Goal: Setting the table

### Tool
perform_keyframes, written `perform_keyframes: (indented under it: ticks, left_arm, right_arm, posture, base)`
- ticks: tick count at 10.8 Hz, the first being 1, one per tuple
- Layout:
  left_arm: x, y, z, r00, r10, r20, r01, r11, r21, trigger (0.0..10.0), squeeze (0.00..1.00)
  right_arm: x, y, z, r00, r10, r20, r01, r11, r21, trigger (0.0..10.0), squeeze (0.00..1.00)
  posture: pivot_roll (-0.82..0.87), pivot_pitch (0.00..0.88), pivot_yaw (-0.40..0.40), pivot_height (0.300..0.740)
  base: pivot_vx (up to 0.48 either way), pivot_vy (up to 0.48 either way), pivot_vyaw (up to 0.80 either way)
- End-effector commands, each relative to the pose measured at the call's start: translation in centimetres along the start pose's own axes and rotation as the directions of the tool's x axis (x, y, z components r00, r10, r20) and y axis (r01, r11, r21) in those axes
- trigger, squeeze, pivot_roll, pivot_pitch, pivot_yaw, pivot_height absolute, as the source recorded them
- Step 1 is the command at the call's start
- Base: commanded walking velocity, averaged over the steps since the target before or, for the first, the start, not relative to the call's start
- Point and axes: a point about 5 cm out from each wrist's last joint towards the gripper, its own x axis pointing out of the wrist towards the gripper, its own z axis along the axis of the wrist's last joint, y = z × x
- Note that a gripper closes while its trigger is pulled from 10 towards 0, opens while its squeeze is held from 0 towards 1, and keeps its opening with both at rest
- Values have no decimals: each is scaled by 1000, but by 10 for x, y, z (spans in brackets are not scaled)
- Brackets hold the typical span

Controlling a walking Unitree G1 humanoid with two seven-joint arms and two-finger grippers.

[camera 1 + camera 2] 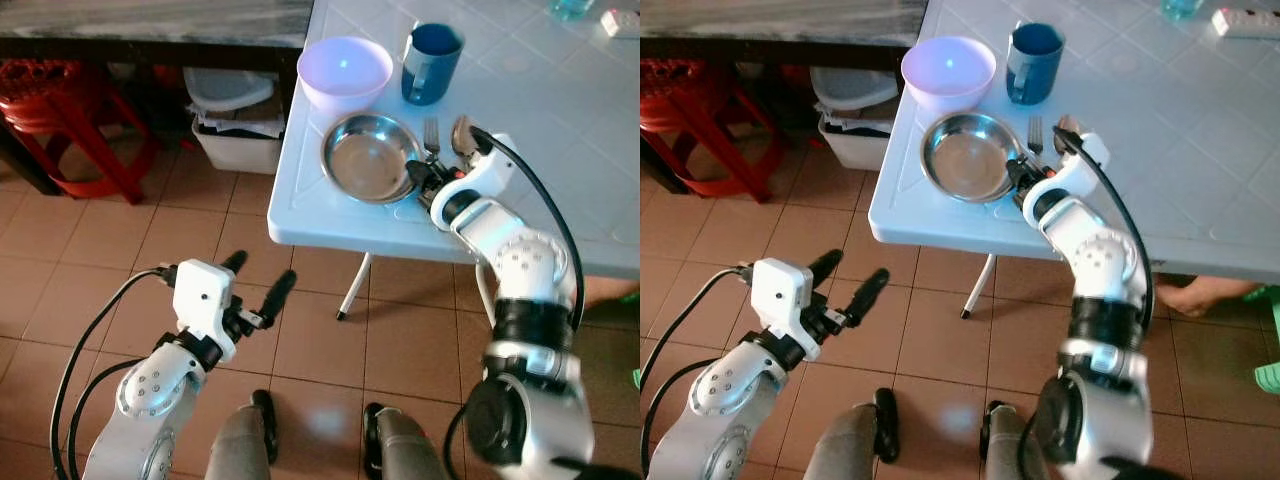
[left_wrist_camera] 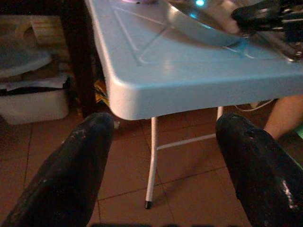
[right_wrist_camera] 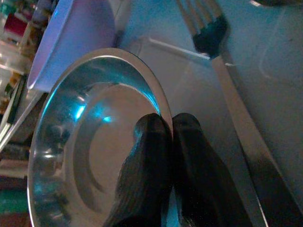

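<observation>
A steel plate (image 1: 370, 155) lies near the corner of the light blue table (image 1: 560, 110). Behind it stand a lavender bowl (image 1: 345, 70) and a blue mug (image 1: 432, 62). A fork (image 1: 432, 135) and a spoon (image 1: 462, 132) lie just right of the plate. My right gripper (image 1: 418, 178) is at the plate's right rim. In the right wrist view its fingers (image 3: 151, 142) are pressed together over the plate's rim (image 3: 163, 104), beside the fork (image 3: 222, 52). My left gripper (image 1: 260, 272) hangs open over the floor, beside the table edge.
A red stool (image 1: 60, 110) and a white bin (image 1: 235, 130) stand under the dark table at the back left. The blue table's thin white leg (image 2: 152, 161) reaches the tiled floor. A person's foot (image 1: 1195, 295) rests under the table on the right.
</observation>
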Motion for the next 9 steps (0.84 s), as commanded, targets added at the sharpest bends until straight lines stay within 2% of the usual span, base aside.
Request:
perform_keyframes:
  ticks: [1, 2, 4, 7, 8, 9]
  left_arm:
    - [-1, 8, -4, 998, 65, -14, -65, 998, -5, 10000, 0]
    - [0, 10, -5, 996, 90, -10, -90, 996, -9, 10000, 0]
    - [5, 17, -8, 979, 202, -1, -202, 979, 10, 10000, 0]
    - [14, 20, -5, 975, 223, 19, -223, 975, 2, 10000, 0]
    - [17, 21, -4, 974, 223, 30, -224, 975, 8, 10000, 0]
    - [20, 21, -2, 974, 223, 51, -223, 975, 11, 10000, 0]
  right_arm:
    - [-6, -22, -28, 992, -99, -72, 100, 995, 19, 0, 0]
    - [-10, -20, -32, 994, -90, -63, 92, 995, 24, 0, 0]
    - [-24, -27, -47, 993, -116, -38, 116, 993, 12, 0, 0]
    - [-29, -24, -52, 996, -90, 2, 90, 995, -42, 0, 0]
    - [-31, -21, -55, 998, -61, 14, 62, 994, -88, 0, 0]
    - [-38, -17, -54, 996, -36, 83, 52, 979, -198, 0, 0]
  posture:
    - [-5, 259, 56, 740]
    - [-12, 251, 49, 740]
    - [-28, 232, 41, 740]
    - [-39, 219, 40, 740]
    - [-39, 216, 39, 740]
    - [-42, 210, 36, 740]
  base:
    - [0, 480, 0]
    - [0, 480, 0]
    - [0, 480, 0]
    - [0, 480, 0]
    - [0, 480, 0]
    - [0, 480, 0]
